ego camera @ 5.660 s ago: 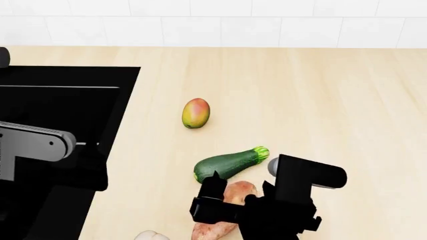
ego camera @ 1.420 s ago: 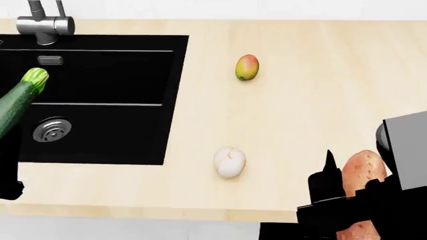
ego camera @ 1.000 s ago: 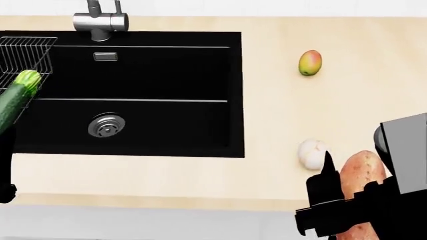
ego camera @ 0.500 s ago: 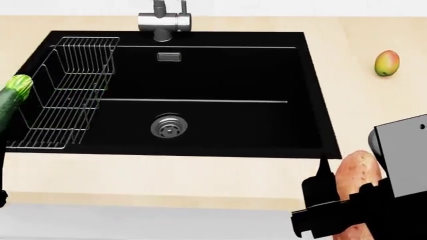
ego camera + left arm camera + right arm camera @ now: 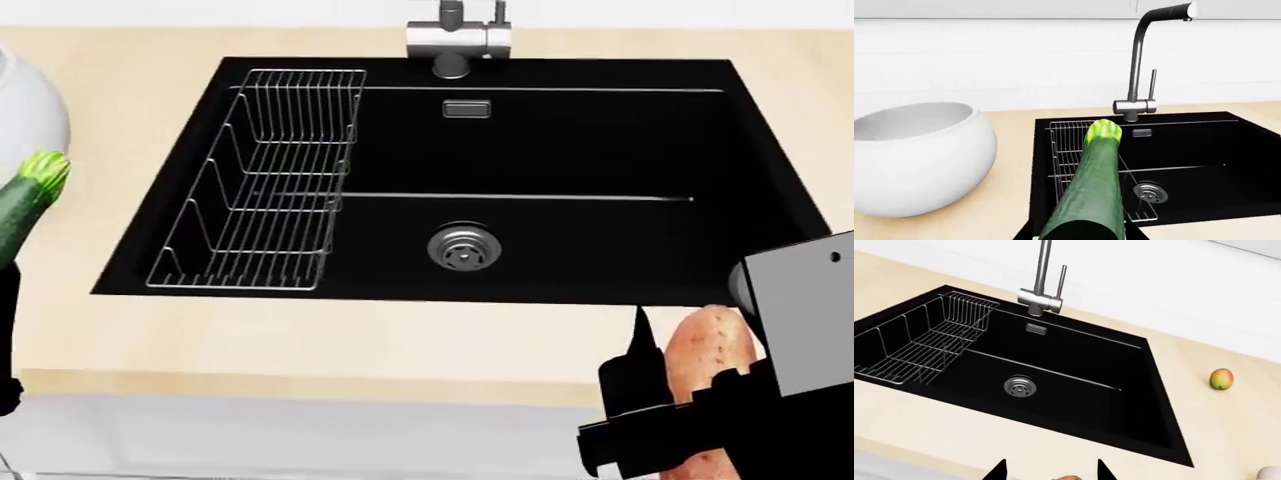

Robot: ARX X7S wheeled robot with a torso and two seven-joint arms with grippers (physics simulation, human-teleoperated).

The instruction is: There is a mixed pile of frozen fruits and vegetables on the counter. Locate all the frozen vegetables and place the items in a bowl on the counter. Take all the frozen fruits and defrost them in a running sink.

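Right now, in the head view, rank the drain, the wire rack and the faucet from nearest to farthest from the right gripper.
1. Drain: mid-basin, closest to the right gripper, which holds the sweet potato.
2. Wire rack: along the sink's far left side.
3. Faucet: at the sink's back edge.
The rack and faucet are nearly level; that order is tentative.

1 zucchini, 1 sweet potato, 1 mango, 1 bowl.

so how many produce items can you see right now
4. The zucchini is held in the left gripper, the sweet potato in the right gripper, and the mango and a pale fruit lie on the counter.
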